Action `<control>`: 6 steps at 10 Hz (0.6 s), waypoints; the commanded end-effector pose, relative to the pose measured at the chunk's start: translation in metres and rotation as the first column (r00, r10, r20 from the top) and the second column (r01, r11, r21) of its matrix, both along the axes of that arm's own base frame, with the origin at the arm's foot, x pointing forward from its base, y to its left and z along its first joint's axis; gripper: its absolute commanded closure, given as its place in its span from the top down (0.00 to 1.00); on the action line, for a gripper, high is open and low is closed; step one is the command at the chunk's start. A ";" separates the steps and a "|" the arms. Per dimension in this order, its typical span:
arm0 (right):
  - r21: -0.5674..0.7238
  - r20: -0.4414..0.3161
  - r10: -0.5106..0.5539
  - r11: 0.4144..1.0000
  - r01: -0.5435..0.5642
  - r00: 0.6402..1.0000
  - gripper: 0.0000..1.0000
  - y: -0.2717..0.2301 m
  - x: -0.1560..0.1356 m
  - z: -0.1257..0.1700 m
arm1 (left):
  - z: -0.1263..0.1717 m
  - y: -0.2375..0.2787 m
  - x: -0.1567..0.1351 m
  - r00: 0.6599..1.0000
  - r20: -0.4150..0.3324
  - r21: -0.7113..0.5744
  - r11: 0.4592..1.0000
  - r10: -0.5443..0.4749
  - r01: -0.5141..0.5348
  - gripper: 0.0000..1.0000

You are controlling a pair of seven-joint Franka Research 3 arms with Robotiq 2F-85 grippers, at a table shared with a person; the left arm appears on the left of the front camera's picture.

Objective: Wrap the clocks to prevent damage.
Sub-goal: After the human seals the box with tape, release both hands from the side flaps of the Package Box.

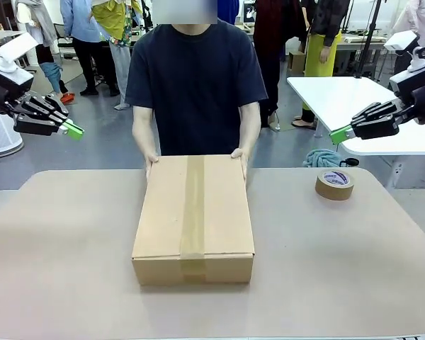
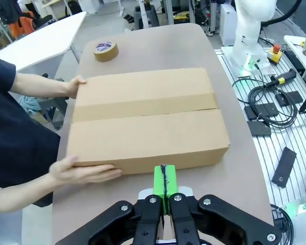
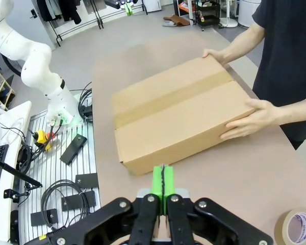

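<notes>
Left hand (image 1: 72,130) and right hand (image 1: 339,134), fingers pressed together on nothing, hover above either side of the table (image 1: 71,241). A taped-shut cardboard box (image 1: 193,216), contents hidden, lies at centre, a person's hands (image 1: 151,159) on its far corners. A tape roll (image 1: 334,184) sits nearby.

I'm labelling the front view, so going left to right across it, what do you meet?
left gripper → person's hand → cardboard box → roll of tape → right gripper
</notes>
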State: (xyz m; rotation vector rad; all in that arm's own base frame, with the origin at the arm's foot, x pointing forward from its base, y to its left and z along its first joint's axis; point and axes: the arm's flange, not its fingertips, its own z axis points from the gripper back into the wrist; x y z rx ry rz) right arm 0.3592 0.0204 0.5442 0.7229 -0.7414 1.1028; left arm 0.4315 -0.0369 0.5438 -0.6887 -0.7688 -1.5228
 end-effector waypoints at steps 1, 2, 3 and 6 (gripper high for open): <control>0.005 0.014 -0.004 1.000 0.004 1.000 0.01 0.003 0.001 0.000 | 0.000 -0.001 0.000 1.000 0.001 0.003 1.000 0.000 0.000 0.00; 0.005 0.014 -0.004 1.000 0.004 1.000 0.01 0.003 0.001 0.000 | 0.000 -0.001 0.000 1.000 0.001 0.003 1.000 0.000 0.000 0.00; 0.005 0.014 -0.004 1.000 0.004 1.000 0.01 0.003 0.001 0.000 | 0.000 -0.001 0.000 1.000 0.001 0.003 1.000 0.000 0.000 0.00; 0.005 0.014 -0.004 1.000 0.004 1.000 0.01 0.003 0.001 0.000 | 0.000 -0.001 0.000 1.000 0.001 0.003 1.000 0.000 0.000 0.00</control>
